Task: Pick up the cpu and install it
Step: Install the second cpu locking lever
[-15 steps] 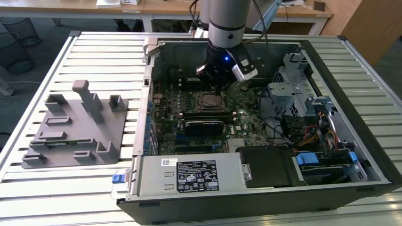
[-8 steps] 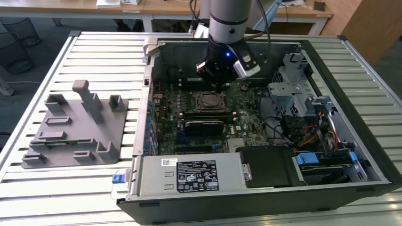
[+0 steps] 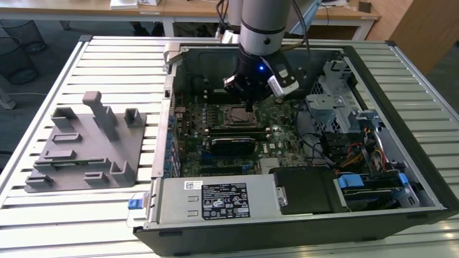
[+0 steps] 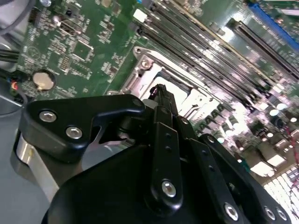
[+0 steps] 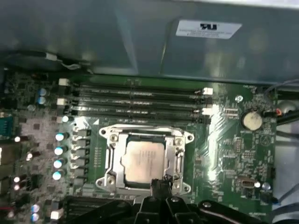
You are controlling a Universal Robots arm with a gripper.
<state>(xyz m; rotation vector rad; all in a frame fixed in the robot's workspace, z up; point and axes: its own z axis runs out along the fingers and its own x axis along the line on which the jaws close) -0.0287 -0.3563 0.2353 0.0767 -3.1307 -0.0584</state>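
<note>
The jaws are pressed together into one narrow black tip, with nothing between them that can be made out, and that tip is hanging at the near edge of the socket frame (image 5: 145,158) in the first wrist view. The gripper (image 3: 248,105) is reaching down into the open computer case (image 3: 423,177) from above, over the green motherboard (image 5: 224,154).

The cpu (image 5: 142,161) is lying flat inside the socket frame, its silvery top facing up. It is square, so no long axis is standing out; its edges are running parallel to the frame's sides and to the memory slots (image 5: 140,100) beyond it. It is sitting apart from the gripper (image 5: 160,187), whose tip is overlapping only the frame's edge beside it.

The first wrist view is showing the chip's bare metal face and a round coin battery (image 5: 252,120) off to one side. The second wrist view is looking along the gripper's black linkage (image 4: 166,154), which is covering most of the socket, so the chip itself is only partly showing there. In the exterior view, a grey plastic holder tray (image 3: 86,148) is resting on the slatted table (image 3: 57,215), well apart from the case on the exterior view's left.
</note>
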